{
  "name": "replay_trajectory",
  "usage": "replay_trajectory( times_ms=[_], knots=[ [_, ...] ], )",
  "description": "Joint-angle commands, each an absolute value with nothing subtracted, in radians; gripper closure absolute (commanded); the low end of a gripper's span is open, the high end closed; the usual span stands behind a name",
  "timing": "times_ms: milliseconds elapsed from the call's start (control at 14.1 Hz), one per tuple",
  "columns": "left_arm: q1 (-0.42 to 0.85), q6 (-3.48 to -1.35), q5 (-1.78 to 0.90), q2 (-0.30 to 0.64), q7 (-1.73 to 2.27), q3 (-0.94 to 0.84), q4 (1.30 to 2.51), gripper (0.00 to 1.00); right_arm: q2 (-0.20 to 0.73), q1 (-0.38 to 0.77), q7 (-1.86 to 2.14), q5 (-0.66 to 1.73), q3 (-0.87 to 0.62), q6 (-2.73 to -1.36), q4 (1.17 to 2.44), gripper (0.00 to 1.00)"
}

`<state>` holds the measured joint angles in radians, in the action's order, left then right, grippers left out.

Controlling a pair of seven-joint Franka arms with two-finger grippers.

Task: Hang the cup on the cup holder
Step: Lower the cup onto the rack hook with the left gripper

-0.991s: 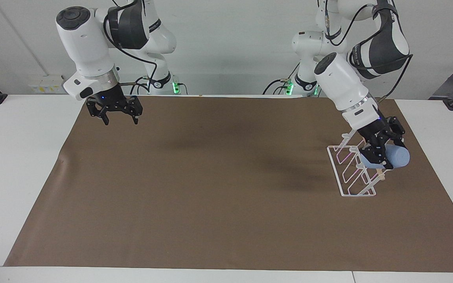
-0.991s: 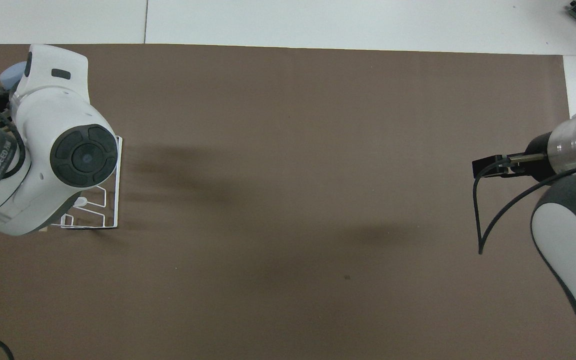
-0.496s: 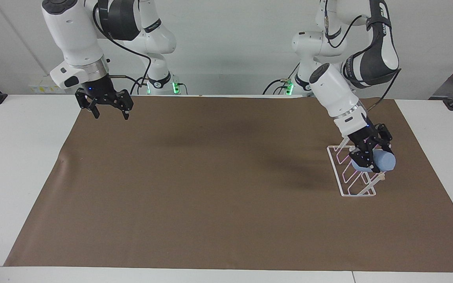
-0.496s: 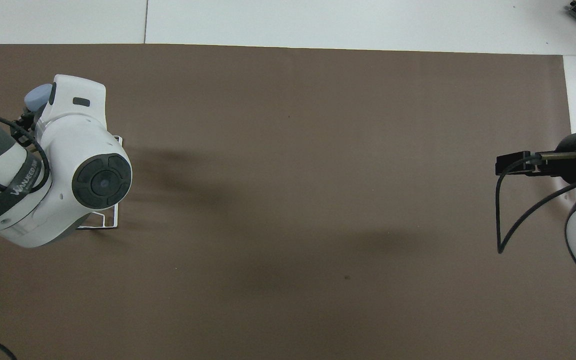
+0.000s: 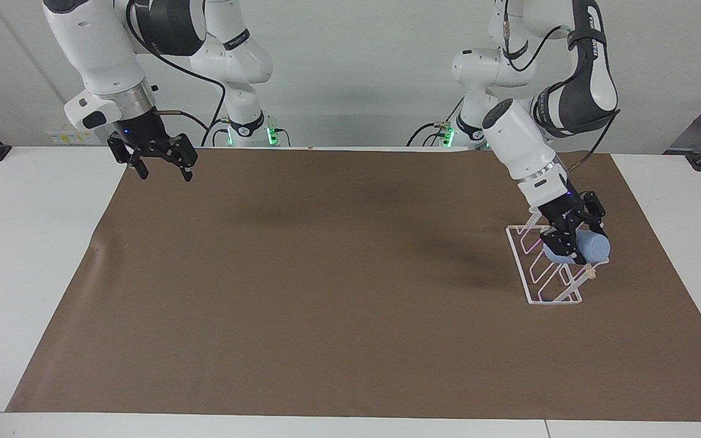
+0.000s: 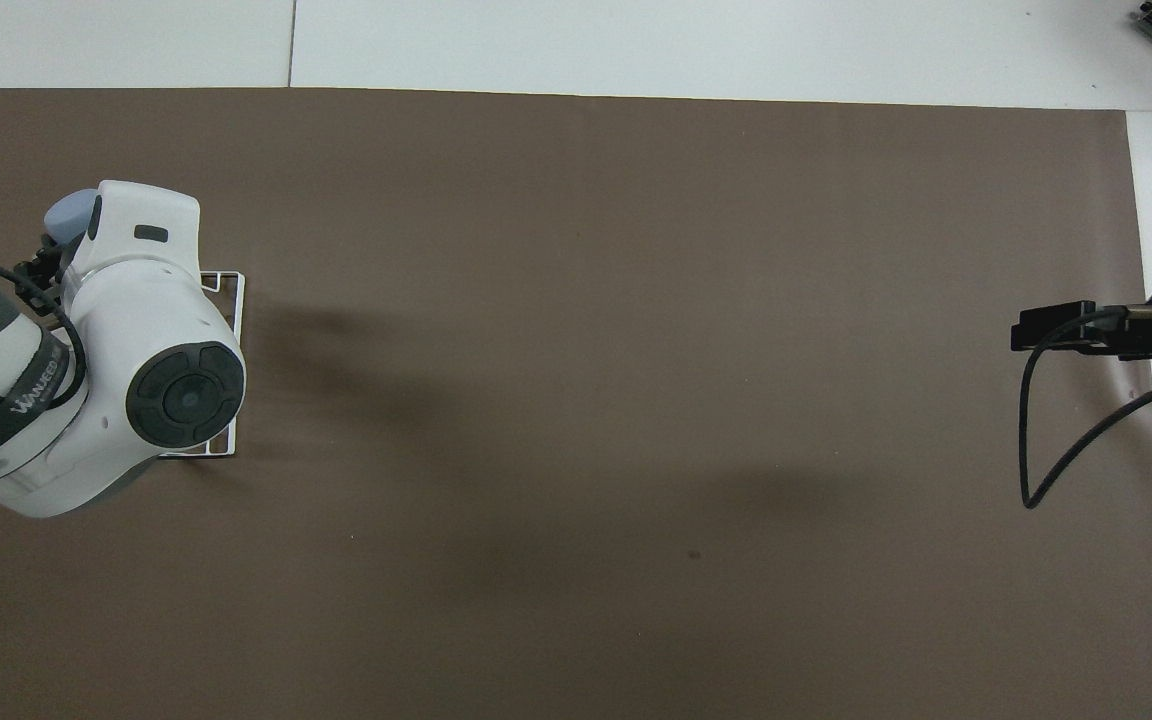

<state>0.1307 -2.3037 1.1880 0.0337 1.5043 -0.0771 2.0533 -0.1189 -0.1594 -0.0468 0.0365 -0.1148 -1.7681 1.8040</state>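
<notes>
The left gripper (image 5: 571, 240) is clamped on the cup (image 5: 591, 248) and holds it tipped over, directly above the cup holder (image 5: 545, 267), which stands on the table (image 5: 34, 255) toward the left arm's end. The cup's long axis lies close to level, slanting a little downward. One end, which looks like the closed base, points away from the holder toward the table edge at that end, so the mouth should face the holder's slanted frame and pegs, but the gripper hides it and I cannot confirm that. The cup sits near the wooden rod (image 5: 588, 277) along the holder's raised edge, at the part of the holder farther from the robots. Whether the cup already touches a peg cannot be told, since the gripper covers the place where they would meet. In the overhead view the arm hides nearly everything; only a sliver of cup (image 6: 68, 212) shows past the wrist.

The coming move turns on lining the cup's axis up with one peg, then sliding along it before letting go.

The right gripper (image 5: 161, 170) waits spread wide and empty, well apart from the cup holder, over the table's other end.
</notes>
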Motion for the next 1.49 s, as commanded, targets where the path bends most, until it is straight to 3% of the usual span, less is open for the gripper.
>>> replay_trajectory(
  times_ms=[0,142,637,1204,1274,1416],
  knots=[
    [0.115,-2.333,1.232,0.012,1.549,-0.081,2.071,1.0,-0.158,-0.166,-0.061,0.058,-0.118,-1.74,1.809,0.0],
    [0.115,-2.329,1.236,0.026,1.562,-0.084,2.028,1.0,-0.164,-0.167,-0.061,0.058,-0.117,-1.726,1.809,0.0],
    [0.091,-2.39,1.284,0.015,1.626,-0.083,2.077,1.0,-0.23,-0.163,-0.061,0.058,-0.118,-1.674,1.805,0.0],
    [0.092,-2.41,1.287,0.006,1.652,-0.083,2.129,1.0,-0.232,-0.161,-0.055,0.058,-0.103,-1.672,1.807,0.0],
    [0.091,-2.417,1.287,0.005,1.652,-0.083,2.132,0.93,-0.232,-0.161,-0.055,0.058,-0.101,-1.672,1.807,0.0],
    [0.091,-2.419,1.285,0.002,1.652,-0.084,2.137,0.35,-0.23,-0.163,-0.055,0.058,-0.101,-1.672,1.807,0.0]
  ],
)
